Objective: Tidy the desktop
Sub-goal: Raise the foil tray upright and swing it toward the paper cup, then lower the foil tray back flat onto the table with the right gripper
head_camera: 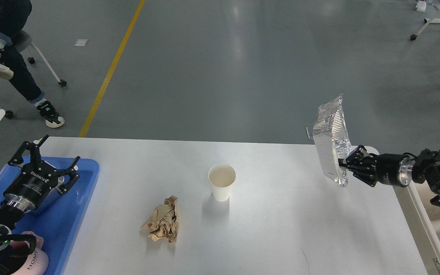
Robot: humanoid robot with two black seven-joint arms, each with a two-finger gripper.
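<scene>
At the far left, a blue tray (pixel 78 206) is seen lying on the left end of the desktop (pixel 281 229), its near and left parts running out of view. Above it the left gripper (pixel 43 161) is held with its fingers spread wide and nothing between them; a pink mug (pixel 36 263) stands in the tray's near corner. The desktop fills the lower view, with bare room along its far edge. A crumpled brown paper (pixel 162 224) lies near the middle, beside an upright, empty-looking paper cup (pixel 221 181). Near the right edge, a foil container (pixel 331 141) is held on edge above the surface, pinched at its lower rim by the right gripper (pixel 348 167).
</scene>
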